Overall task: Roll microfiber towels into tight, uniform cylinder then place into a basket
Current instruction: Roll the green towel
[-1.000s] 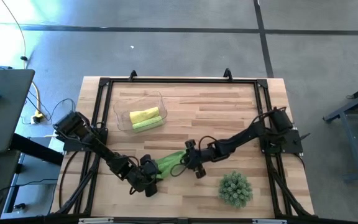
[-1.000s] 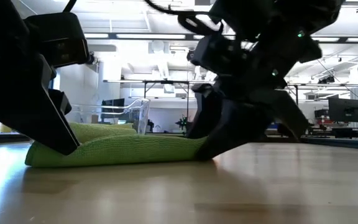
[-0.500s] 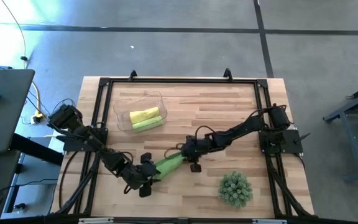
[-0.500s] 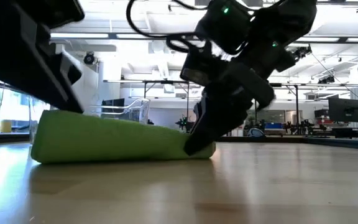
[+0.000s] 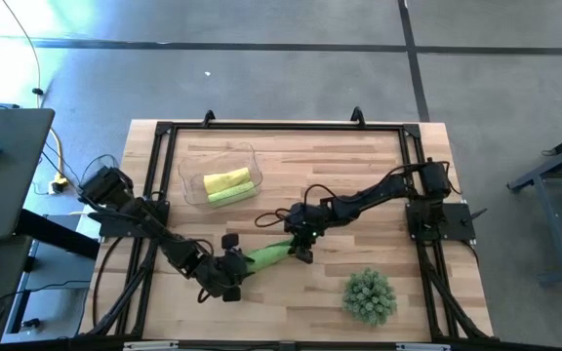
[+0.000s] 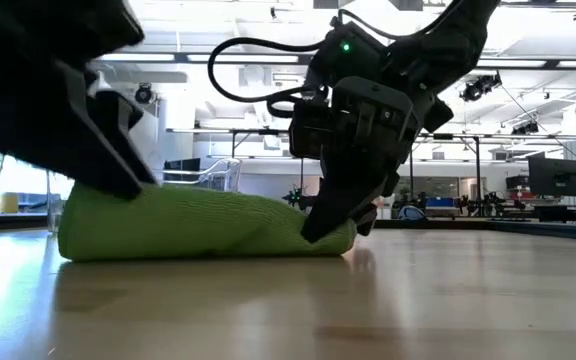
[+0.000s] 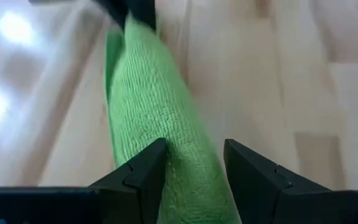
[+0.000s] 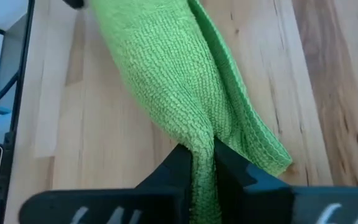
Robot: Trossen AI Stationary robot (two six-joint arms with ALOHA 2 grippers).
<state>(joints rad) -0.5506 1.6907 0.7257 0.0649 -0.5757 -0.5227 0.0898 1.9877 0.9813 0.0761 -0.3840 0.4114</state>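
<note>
The left end effector [image 5: 234,265] is part open above one end, and the right end effector [image 5: 299,250] pinches the other end of the rolled green towel [image 5: 266,256] on the surface [image 5: 359,171].

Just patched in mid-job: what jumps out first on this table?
The rolled green towel near the table's front middle, pinched at one end by the right gripper, with the left gripper part open over the other. Behind it to the left, the basket holds a yellow roll and a green roll. A spiky plant sits front right.
</note>
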